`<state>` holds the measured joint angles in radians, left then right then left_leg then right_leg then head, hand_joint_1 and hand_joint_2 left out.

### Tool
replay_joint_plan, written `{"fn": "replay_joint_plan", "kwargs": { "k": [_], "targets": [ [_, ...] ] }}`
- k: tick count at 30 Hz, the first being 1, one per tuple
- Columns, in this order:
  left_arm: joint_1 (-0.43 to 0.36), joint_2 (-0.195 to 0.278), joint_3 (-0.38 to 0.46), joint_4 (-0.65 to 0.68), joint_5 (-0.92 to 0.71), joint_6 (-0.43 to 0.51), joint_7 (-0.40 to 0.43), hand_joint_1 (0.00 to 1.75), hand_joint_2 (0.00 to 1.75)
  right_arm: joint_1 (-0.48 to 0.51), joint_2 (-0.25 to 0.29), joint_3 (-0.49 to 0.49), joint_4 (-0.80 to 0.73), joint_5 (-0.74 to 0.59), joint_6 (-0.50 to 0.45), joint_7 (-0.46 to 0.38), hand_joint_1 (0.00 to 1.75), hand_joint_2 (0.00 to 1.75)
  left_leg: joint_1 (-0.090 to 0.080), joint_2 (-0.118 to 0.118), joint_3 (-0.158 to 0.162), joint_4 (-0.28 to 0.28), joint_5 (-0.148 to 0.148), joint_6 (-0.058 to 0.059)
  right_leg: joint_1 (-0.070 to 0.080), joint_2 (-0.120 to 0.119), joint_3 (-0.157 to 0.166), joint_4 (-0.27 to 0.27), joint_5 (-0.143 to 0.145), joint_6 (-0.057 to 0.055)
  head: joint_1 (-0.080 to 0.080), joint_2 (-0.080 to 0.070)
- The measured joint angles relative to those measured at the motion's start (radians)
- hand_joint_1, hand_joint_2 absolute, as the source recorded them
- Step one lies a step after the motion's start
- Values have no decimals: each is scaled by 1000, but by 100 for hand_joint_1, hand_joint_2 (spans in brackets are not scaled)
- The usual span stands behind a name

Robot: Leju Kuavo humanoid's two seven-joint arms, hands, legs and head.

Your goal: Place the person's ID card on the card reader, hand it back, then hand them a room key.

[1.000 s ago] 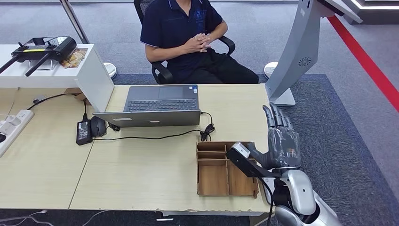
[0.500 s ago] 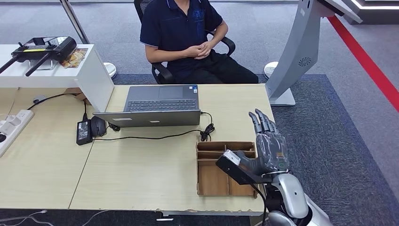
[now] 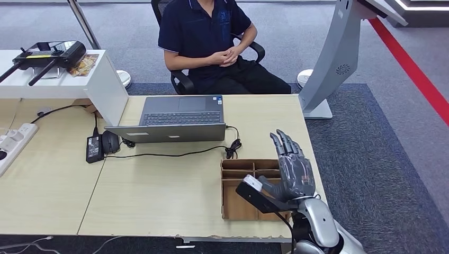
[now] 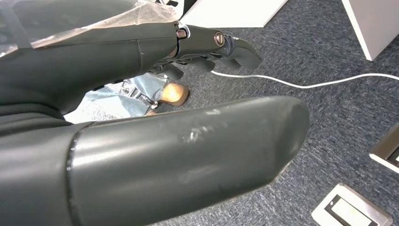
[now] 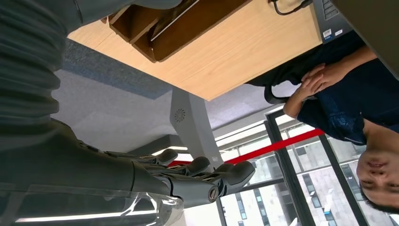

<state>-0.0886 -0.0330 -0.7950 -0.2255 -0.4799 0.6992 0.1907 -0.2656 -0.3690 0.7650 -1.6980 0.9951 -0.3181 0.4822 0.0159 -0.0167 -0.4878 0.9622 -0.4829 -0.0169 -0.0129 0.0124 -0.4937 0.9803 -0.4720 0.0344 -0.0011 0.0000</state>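
1. Your right hand hangs above the wooden tray at the table's near right corner, fingers straight, apart and holding nothing. Its thumb juts out over the tray's front compartments.
2. Your left hand hangs low over grey carpet; its fingers are loosely curved with nothing between them.
3. I cannot make out an ID card, a reader or a room key. The person sits behind the laptop with hands clasped and offers nothing. The tray's compartments look bare where they show, though the right hand hides part of it.
4. My reading is that you are either waiting for the ID card or reaching for something in the tray. Confirm which before committing.
5. If waiting, reach forward past the laptop's right side, palm up, and let the person come to you.
6. If reaching into the tray, come straight down to clear the dividers.
7. Keep the forearm off the black cable just behind the tray.
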Motion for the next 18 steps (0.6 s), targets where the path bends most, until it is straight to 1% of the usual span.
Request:
{"fn": "replay_joint_plan", "kwargs": {
  "k": [11, 18],
  "targets": [
    [0, 0, 0, 0, 0, 0, 0, 0, 0, -7, 8, 31, 45, -22, -2, -2, 0, 175, 0, 0, 0, 0, 0, 0, 0, 0, 0, 0, 0, 0, 0, 0],
    [0, 0, 0, 0, 0, 0, 0, 0, 0, -8, 11, 41, 75, -22, -29, 6, 0, 175, 0, 0, 0, 0, 0, 0, 0, 0, 0, 0, 0, 0, 0, 0]
  ]
}}
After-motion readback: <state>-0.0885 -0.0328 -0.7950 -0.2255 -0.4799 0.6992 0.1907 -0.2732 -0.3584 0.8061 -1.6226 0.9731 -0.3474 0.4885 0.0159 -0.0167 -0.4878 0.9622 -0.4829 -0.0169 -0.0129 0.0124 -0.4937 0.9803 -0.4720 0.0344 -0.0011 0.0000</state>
